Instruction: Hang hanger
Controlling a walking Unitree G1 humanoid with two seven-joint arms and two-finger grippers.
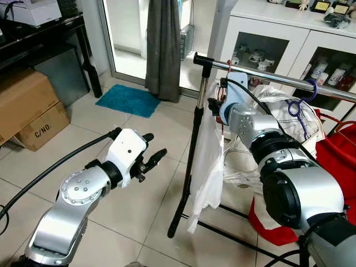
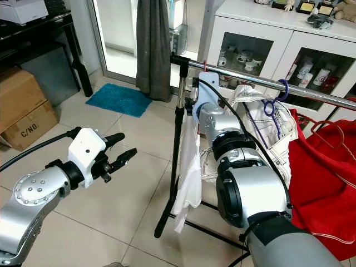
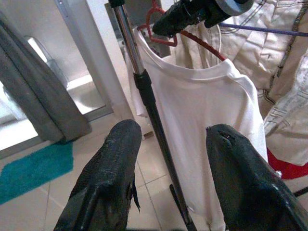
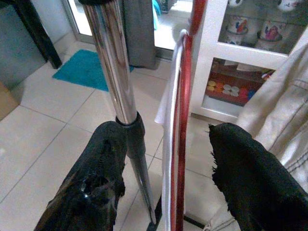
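Note:
A red hanger [image 4: 182, 144] carrying a white T-shirt [image 1: 208, 161] hangs at the left end of the chrome rail [image 1: 267, 76], right beside the rack's upright pole [image 1: 192, 150]. My right gripper [image 4: 163, 173] is up at that end, just under the rail. It is open, with the red hanger wire running between its fingers and the pole close to one finger. From the left wrist view its black fingertips [image 3: 178, 19] sit by the hanger's hook. My left gripper [image 1: 151, 158] floats open and empty over the floor, left of the rack, pointing at the shirt.
A purple hanger [image 1: 300, 105] with beige clothes hangs farther along the rail, and a red cloth [image 1: 334, 150] lies beyond. A white cabinet [image 1: 267, 33] stands behind the rack. Cardboard boxes [image 1: 28, 105], a teal mat [image 1: 127, 100] and a grey curtain [image 1: 163, 44] are to the left.

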